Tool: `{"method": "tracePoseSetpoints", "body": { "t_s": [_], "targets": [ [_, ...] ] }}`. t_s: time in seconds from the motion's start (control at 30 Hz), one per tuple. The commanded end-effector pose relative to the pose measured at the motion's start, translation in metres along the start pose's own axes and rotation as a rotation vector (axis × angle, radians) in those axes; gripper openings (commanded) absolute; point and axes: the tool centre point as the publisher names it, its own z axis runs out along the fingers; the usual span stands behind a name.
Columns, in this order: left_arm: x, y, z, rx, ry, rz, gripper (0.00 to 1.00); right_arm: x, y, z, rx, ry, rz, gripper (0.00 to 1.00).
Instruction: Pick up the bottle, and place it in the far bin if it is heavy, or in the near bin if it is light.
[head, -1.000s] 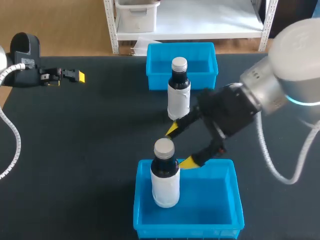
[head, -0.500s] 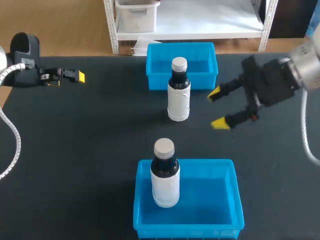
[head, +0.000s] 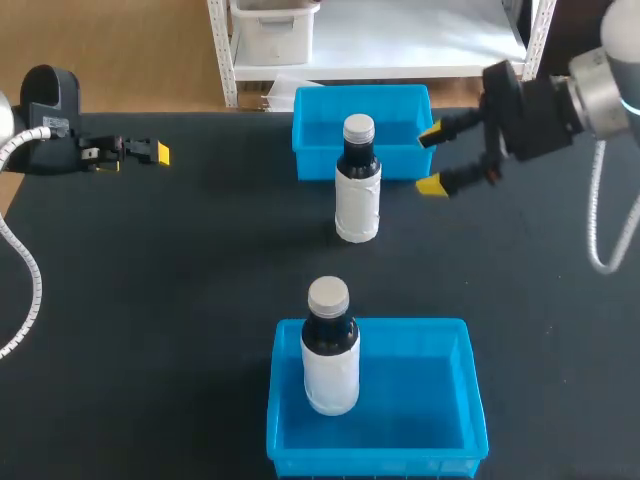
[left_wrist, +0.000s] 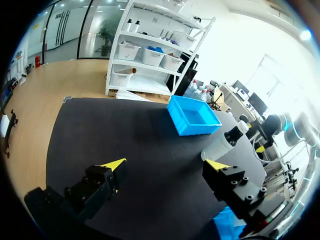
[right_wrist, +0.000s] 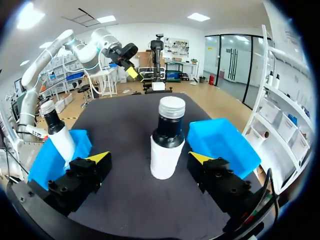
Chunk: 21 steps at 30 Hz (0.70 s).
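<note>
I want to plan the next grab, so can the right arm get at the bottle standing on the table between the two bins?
Probably yes. The right gripper is open and faces the bottle with nothing between them; the far bin sits behind, not in the way.

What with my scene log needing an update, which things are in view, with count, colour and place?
table: 1, black; under everything.
near bin: 1, blue; table's near edge.
far bin: 1, blue; table's far edge.
bottle in bin: 1, dark, white label, silver cap; upright in near bin.
bottle on table: 1, same colours; upright, just before far bin.
left gripper: 1, black, yellow-tipped fingers open, empty; table's far left.
right gripper: 1, same colours, fingers open, empty; right of bottle on table.
</note>
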Motion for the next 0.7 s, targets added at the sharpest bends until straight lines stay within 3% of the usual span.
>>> {"method": "tracePoseSetpoints", "body": {
  "t_s": [0.03,0.3,0.7],
  "targets": [
    [0.0,0.0,0.0,0.0,0.0,0.0,1.0,-0.003,-0.032,0.019,-0.03,-0.016,-0.005,1.0],
    [0.0,0.0,0.0,0.0,0.0,0.0,1.0,-0.012,-0.04,0.036,-0.037,-0.05,0.001,1.0],
    [0.0,0.0,0.0,0.0,0.0,0.0,1.0,-0.029,-0.031,0.061,-0.084,-0.079,-0.025,1.0]
  ]
}}
